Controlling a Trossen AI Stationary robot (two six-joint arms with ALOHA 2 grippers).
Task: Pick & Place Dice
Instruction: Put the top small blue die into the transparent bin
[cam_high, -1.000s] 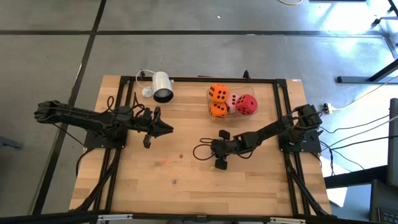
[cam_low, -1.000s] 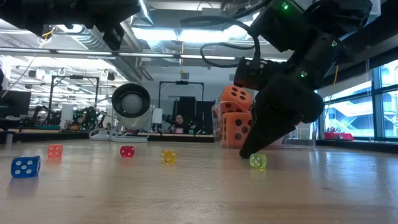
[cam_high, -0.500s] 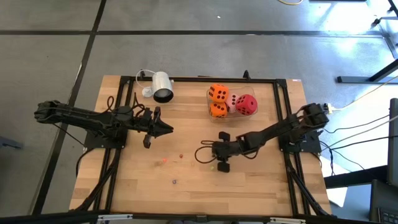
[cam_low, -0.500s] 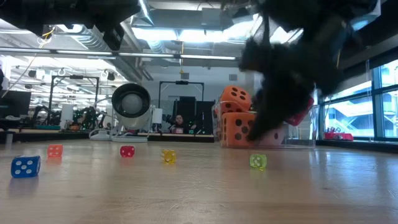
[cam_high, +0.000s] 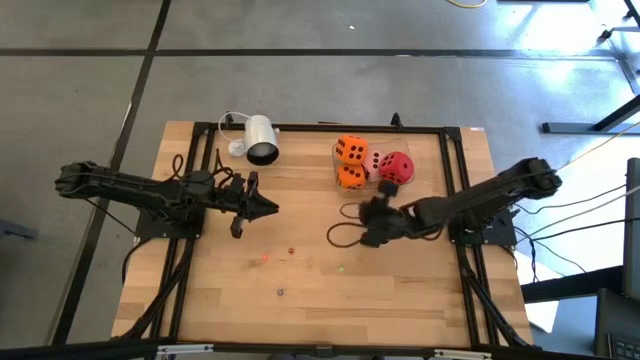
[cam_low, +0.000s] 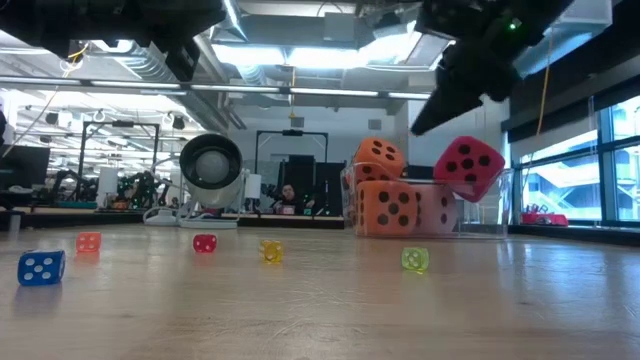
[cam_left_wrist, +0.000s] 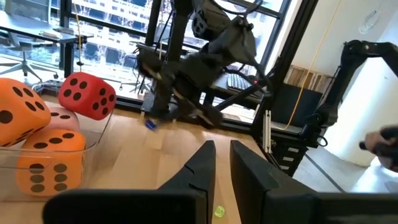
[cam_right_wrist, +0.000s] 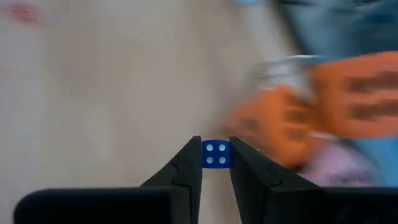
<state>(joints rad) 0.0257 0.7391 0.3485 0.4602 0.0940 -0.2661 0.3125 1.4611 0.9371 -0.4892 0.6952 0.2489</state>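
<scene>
Two orange dice (cam_high: 350, 162), a pale pink one (cam_high: 372, 163) and a red one (cam_high: 396, 167) sit in a clear container (cam_low: 482, 214) at the table's far right. The red one lies tilted on top. My right gripper (cam_high: 362, 218) hangs above the table just in front of the container, shut on a small blue die (cam_right_wrist: 216, 154). Other small dice lie on the wood: blue (cam_low: 41, 266), orange (cam_low: 88, 242), red (cam_low: 204, 243), yellow (cam_low: 271, 250) and green (cam_low: 414, 259). My left gripper (cam_high: 272, 207) waits at mid-left, shut and holding nothing. My right gripper pinches the small blue die by two opposite faces (cam_right_wrist: 205, 154) between its two fingertips. The four-pip face is turned toward the wrist camera. The fingers slant down from the table's right side. The die is lifted clear of the table.
A white cylindrical camera (cam_high: 260, 139) with its cable lies at the far left of the board. Black frame rails (cam_high: 320, 127) run along the board's edges. Bare wood (cam_high: 330, 300) lies between the small dice and the near edge.
My right gripper has risen from the wood beside the green die and gone toward the far right, toward the container. It has tipped from steeply downward to a shallower slant. The green die stays where it was.
</scene>
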